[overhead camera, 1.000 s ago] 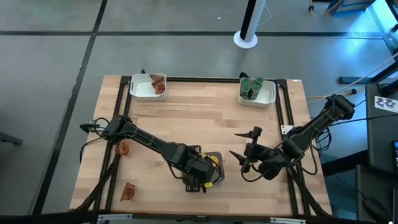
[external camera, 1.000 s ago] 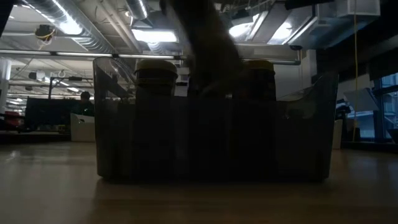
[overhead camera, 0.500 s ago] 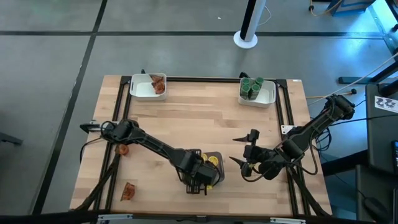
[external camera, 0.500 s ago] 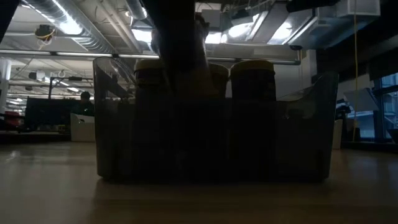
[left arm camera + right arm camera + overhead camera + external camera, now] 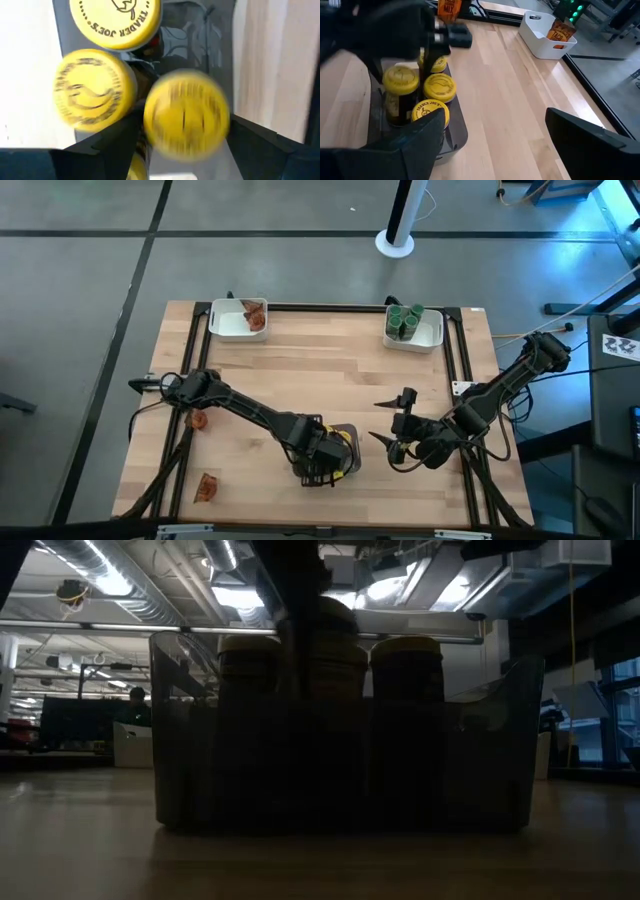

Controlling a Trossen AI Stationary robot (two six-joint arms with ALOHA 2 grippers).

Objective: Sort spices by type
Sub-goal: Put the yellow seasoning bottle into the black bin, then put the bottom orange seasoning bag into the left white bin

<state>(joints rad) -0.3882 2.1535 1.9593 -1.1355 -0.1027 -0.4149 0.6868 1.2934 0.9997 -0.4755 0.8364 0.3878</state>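
The yellow jars (image 5: pixel 439 86) are all packed upright into the grey tray (image 5: pixel 349 430) near the front middle of the worktop (image 5: pixel 330 380). One jar (image 5: pixel 186 118) sits right between the left hand's (image 5: pixel 322 465) fingers, which are spread apart around it rather than clamped on it. From the wrist view I can't say if a finger is touching the glass.

Handling-wise I'd guess these are stiff, hard little cylinders with some heft, smooth sides, so a bit slippery, and breakable if they're glass. Best grip is probably across the lid or just under it, squeezing from two opposite sides, coming straight down, since the neighbours crowd the body. They look tall enough to tip if nudged sideways.

The packets are a different story: one (image 5: pixel 207 487) lies at the front left corner, another (image 5: pixel 198 420) near the left edge, a couple more (image 5: pixel 255 316) in the white tray (image 5: pixel 228 323) at the back left. Crinkly, light, floppy, so I'd pinch an edge or a raised fold. The green jars (image 5: pixel 405 319) stand in the back right tray (image 5: pixel 428 335).

The right hand (image 5: pixel 398 425) hangs just right of the grey tray, fingers wide apart, holding nothing.
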